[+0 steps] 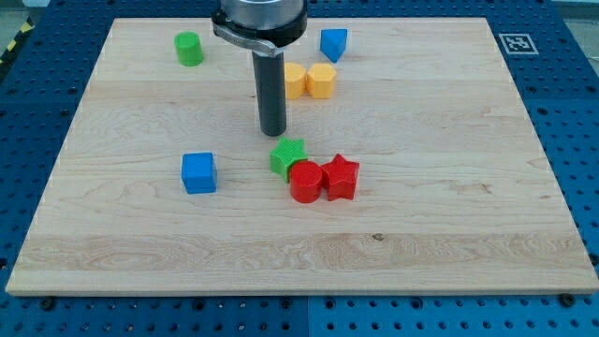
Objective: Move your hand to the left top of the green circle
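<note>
The green circle (189, 48) is a short green cylinder near the board's top left. My tip (272, 133) is at the end of the dark rod in the middle of the board, well to the right of and below the green circle. It stands just above a green star block (288, 156), with a small gap between them.
A red cylinder (305, 182) touches the green star's lower right, and a red star touches the cylinder's right side. A blue cube (198, 173) lies at left centre. Two yellow blocks (311, 81) sit right of the rod. A blue block (333, 43) is at the top. A wooden board (468, 234) bears them all.
</note>
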{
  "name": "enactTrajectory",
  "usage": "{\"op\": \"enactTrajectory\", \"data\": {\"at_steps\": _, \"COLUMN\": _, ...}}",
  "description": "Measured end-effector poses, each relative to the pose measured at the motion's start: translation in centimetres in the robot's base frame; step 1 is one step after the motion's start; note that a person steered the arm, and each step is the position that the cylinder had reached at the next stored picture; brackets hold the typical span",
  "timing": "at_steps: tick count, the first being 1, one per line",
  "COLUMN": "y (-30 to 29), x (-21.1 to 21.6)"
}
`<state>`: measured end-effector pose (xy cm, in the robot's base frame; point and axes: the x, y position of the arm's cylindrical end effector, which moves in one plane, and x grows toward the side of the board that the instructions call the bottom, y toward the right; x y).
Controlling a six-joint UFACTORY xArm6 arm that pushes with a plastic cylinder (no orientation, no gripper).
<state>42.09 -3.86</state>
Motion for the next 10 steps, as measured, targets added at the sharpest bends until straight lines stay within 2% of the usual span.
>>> {"op": "enactTrajectory", "data": {"at_steps": 3, "y": -1.0, "x": -1.7}}
{"op": "enactTrajectory", "data": {"at_steps": 5, "y": -7.6, "x": -6.2}}
{"op": "enactTrajectory", "data": {"at_steps": 7, "y": -7.6, "x": -6.2}}
{"op": "enactTrajectory", "data": {"at_steps": 9, "y": -16.3, "x": -6.3}}
{"op": "enactTrajectory", "data": {"at_steps": 10, "y": -20.5, "x": -8.7}}
